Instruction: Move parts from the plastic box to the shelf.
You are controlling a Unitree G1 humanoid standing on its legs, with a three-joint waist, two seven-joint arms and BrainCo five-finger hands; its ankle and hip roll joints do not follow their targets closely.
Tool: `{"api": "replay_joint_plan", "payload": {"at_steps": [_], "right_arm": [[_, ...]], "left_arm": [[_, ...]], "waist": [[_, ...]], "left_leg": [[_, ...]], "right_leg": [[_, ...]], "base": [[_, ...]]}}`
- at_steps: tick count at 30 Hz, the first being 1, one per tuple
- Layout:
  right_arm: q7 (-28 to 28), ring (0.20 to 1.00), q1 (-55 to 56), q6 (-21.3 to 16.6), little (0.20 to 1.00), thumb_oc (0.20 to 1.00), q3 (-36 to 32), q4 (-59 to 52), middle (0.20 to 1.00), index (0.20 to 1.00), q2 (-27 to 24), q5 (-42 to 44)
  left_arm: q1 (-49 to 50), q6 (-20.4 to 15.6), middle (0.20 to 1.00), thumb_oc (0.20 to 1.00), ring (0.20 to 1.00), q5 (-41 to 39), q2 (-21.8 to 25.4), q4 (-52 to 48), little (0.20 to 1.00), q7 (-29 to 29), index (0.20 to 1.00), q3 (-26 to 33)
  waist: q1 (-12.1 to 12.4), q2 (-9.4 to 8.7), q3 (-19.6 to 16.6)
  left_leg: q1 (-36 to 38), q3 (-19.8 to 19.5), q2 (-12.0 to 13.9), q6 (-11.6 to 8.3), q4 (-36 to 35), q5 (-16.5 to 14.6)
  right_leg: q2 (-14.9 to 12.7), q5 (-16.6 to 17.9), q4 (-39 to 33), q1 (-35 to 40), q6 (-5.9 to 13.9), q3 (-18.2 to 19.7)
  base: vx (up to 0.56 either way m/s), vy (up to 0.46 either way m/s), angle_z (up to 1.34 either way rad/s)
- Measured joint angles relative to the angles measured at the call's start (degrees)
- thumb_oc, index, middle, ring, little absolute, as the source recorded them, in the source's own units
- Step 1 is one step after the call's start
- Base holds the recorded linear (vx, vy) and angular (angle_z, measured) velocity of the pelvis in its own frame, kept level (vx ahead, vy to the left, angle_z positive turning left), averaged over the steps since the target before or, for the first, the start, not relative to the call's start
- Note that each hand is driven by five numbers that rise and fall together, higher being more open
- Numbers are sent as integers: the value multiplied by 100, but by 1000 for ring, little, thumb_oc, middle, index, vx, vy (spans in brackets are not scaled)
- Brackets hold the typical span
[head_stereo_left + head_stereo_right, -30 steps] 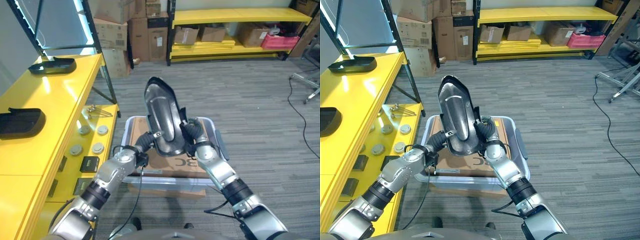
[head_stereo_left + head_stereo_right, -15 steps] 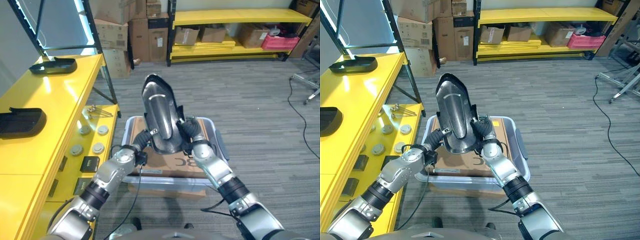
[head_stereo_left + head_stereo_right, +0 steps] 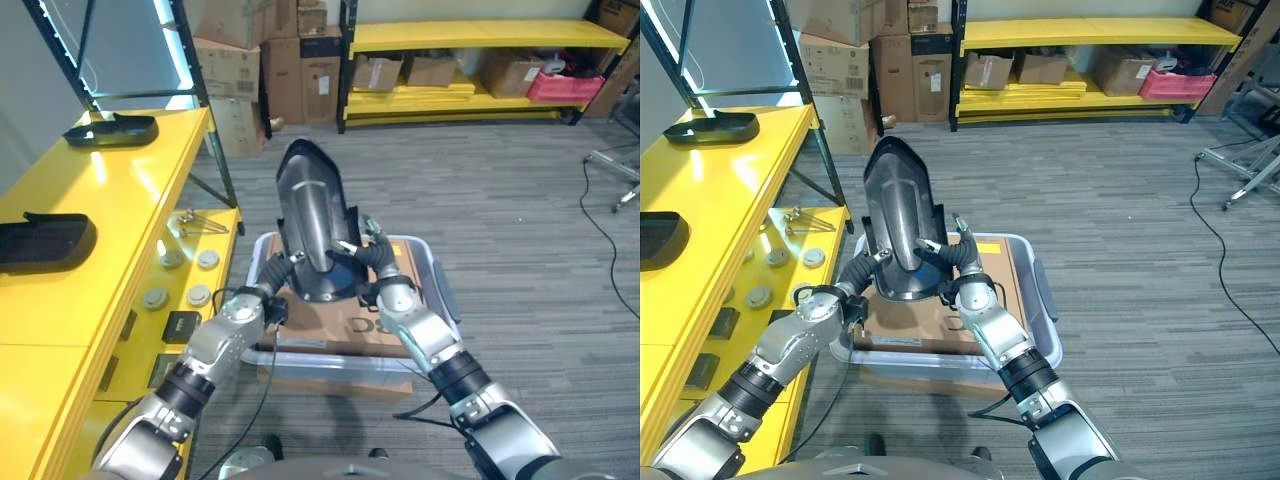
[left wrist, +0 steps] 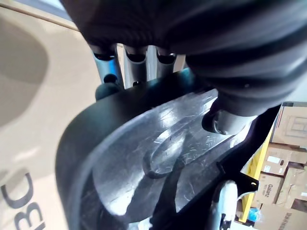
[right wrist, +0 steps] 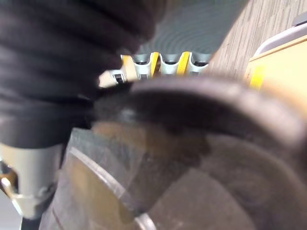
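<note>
A large dark grey moulded shell part [image 3: 308,212] stands nearly upright over the pale plastic box [image 3: 441,296], held by my left hand. My left hand [image 3: 270,283] grips its lower left edge; in the left wrist view its fingers [image 4: 136,66] lie behind the rim and the thumb presses the glossy inner face of the part [image 4: 158,158]. My right hand [image 3: 368,262] is letting go of the lower right edge, its fingers [image 5: 163,62] opened wide. The yellow shelf [image 3: 105,225] runs along the left. A brown cardboard sheet [image 3: 345,318] lies in the box.
Two black tray-like parts [image 3: 110,130] [image 3: 45,240] lie on the shelf top. Its lower level holds round metal discs [image 3: 180,280] and small black boxes [image 3: 180,326]. A black upright post [image 3: 205,110] stands at the shelf's far end. Cardboard boxes [image 3: 260,70] and a yellow rack [image 3: 470,60] are behind.
The shell part has swung a little to the left and stands more upright, only my left hand still gripping it. Its lower end now sits no closer to the box.
</note>
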Motion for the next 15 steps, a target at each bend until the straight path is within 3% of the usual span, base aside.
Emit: {"api": "replay_joint_plan", "payload": {"at_steps": [5,10,15], "right_arm": [[21,1000,371,-32,1000,1000,-186,-261,1000,1000,-25,-128],[16,1000,1349,132,1000,1000,-781,-222,1000,1000,-474,-357],[448,1000,2901,129,1000,1000,-2014,-214,1000,1000,-830,-1069]], "left_arm": [[428,-405,200,200,200,91,11,-37,200,-22,200,601],[985,-1002,200,200,200,91,217,-232,200,-34,200,1659],[2145,-1700,200,200,200,-37,635,-981,200,-304,200,3144]], "waist": [[15,0,1],[128,-1,3],[211,18,35]], "left_leg": [[-7,-4,0,1,-2,-1],[-28,-12,-4,-5,-38,-27],[-357,-192,-39,9,-43,-46]], "right_leg": [[-2,-4,-1,-11,5,5],[-13,-15,-1,-40,17,21],[-32,-58,83,-281,58,16]], "base": [[-14,44,0],[-16,62,-1],[-164,12,11]]}}
